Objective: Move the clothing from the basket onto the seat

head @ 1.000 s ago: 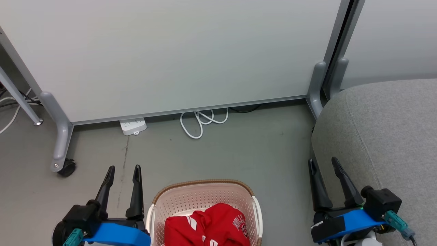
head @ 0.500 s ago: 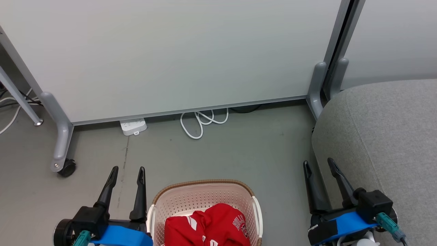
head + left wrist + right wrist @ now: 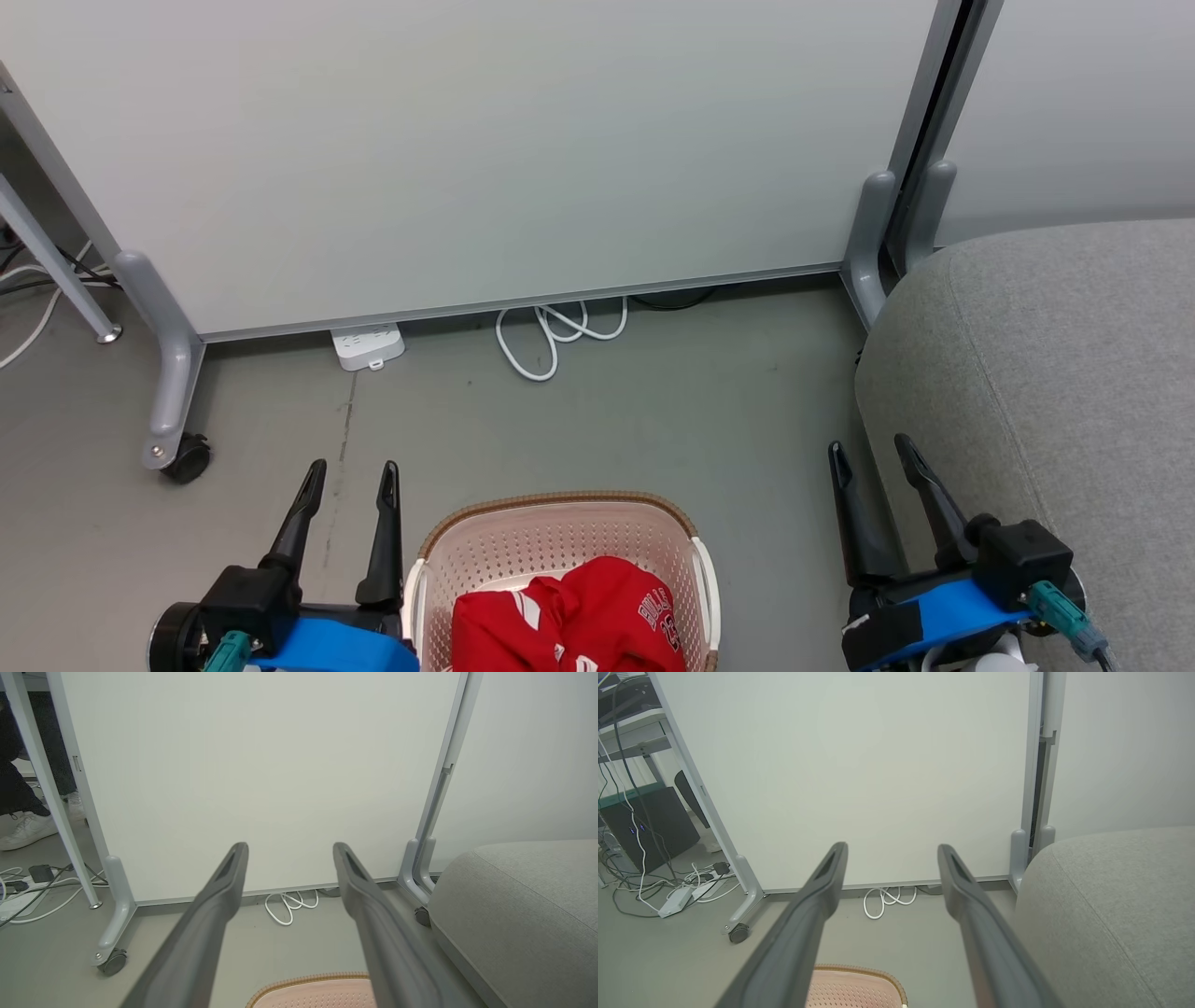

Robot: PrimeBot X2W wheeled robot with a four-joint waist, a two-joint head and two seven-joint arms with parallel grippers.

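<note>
Ahead of both pairs of fingertips we have bare floor [image 3: 653, 411] up to the partition panel [image 3: 485, 159], where a coiled cable [image 3: 560, 327] and a power strip [image 3: 368, 345] lie. The basket [image 3: 560, 497] stands just beside the inner finger of our left gripper [image 3: 353, 467]. The seat [image 3: 1055, 373] crowds the outer finger of our right gripper [image 3: 868, 445].

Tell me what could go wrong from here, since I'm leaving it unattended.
The clothing lies bunched in the basket, so a grab may lift both pieces and drop one on the floor. The open left claw sits close beside the basket's rim and might knock it. The right claw, near the seat, could snag its edge.
</note>
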